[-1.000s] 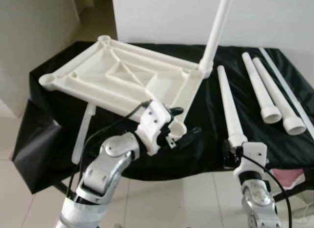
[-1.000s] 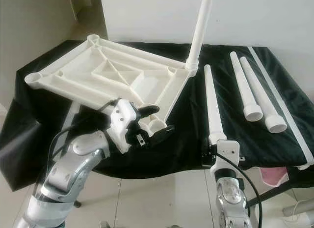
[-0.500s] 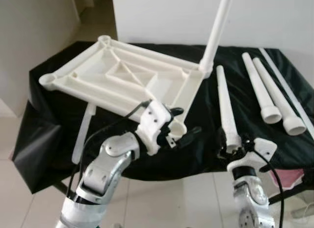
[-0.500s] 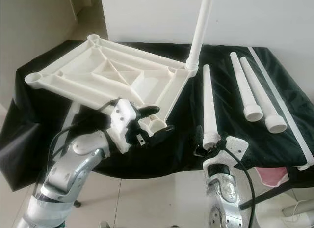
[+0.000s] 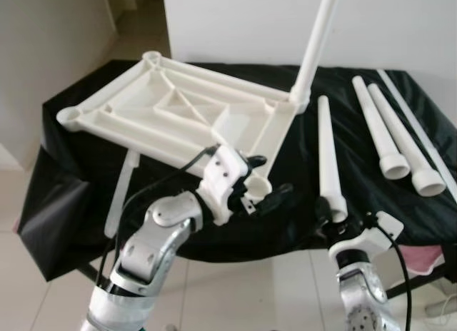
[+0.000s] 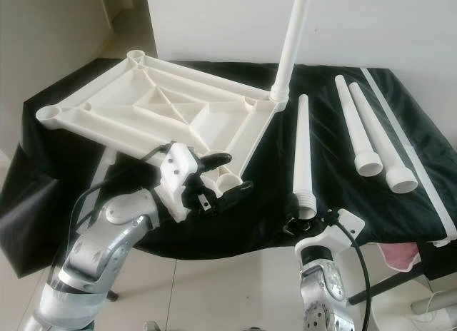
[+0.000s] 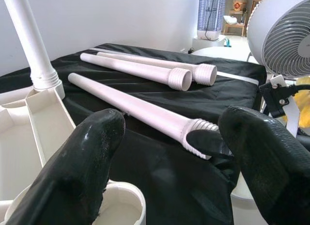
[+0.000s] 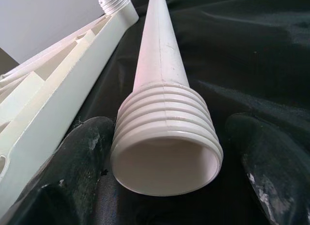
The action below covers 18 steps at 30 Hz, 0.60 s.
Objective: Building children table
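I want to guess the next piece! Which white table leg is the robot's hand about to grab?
The loose leg nearest the tabletop. Its threaded end sits between the open right gripper fingers; the other two legs lie farther right.

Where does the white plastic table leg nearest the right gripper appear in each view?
Left eye: white plastic table leg, right of centre.
Right eye: centre-right.
Left wrist: across the middle.
Right wrist: threaded end at centre.
Shared landmark: upturned white tabletop on the black cloth.
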### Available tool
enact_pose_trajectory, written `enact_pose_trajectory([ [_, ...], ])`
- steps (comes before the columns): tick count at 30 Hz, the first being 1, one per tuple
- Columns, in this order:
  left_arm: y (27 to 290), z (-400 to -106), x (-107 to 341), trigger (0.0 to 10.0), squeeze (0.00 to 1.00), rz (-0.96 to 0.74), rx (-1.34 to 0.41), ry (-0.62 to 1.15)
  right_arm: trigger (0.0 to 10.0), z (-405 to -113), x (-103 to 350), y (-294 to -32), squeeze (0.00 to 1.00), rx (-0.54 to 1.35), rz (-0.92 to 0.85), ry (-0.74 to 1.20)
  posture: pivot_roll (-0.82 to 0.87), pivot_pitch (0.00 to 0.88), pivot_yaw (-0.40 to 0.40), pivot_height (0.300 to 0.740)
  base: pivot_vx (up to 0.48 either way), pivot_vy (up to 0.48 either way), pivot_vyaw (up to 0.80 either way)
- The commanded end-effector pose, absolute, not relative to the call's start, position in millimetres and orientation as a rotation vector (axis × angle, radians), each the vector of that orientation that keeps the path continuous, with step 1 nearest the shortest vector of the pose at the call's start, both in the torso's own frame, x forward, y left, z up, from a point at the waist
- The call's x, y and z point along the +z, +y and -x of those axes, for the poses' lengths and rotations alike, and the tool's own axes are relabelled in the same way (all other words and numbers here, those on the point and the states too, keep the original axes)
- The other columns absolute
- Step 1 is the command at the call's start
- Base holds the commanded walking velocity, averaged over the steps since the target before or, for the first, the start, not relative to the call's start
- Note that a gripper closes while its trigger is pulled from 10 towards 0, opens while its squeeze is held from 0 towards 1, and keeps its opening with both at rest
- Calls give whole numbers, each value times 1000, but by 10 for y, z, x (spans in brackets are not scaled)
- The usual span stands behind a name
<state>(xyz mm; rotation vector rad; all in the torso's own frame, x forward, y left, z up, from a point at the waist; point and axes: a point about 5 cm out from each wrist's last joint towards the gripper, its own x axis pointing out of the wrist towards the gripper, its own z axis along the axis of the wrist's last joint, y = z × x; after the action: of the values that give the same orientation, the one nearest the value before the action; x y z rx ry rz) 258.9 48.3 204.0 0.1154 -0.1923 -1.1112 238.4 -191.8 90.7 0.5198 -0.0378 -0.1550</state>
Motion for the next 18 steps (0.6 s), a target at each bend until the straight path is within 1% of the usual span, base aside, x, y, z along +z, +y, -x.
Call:
enact_pose_trajectory([
  [1,495,-2589,2090,10000,0,-119,-1086,-208,10000,-2375,825,-1899,0,-150,-529,9,-39,68,-27,740,0,0,0],
  [4,499,-2589,2091,10000,0,-119,-1086,-208,10000,-2384,826,-1876,0,-134,-513,11,-38,68,-26,740,0,0,0],
  [5,500,-2588,2092,10000,0,-118,-1085,-208,8078,-2386,832,-1870,0,-127,-511,10,-38,66,-27,740,0,0,0],
  [6,497,-2588,2092,10000,0,-119,-1086,-208,0,-2390,837,-1873,0,-126,-503,7,-39,66,-25,740,0,0,0],
  [15,496,-2592,2094,10000,0,-120,-1086,-208,0,-2400,839,-1871,0,-131,-468,8,-35,64,-28,740,0,0,0],
  [18,498,-2593,2098,10000,0,-120,-1084,-210,0,-2345,861,-1861,0,-131,-454,3,-34,61,-29,740,0,0,0],
])
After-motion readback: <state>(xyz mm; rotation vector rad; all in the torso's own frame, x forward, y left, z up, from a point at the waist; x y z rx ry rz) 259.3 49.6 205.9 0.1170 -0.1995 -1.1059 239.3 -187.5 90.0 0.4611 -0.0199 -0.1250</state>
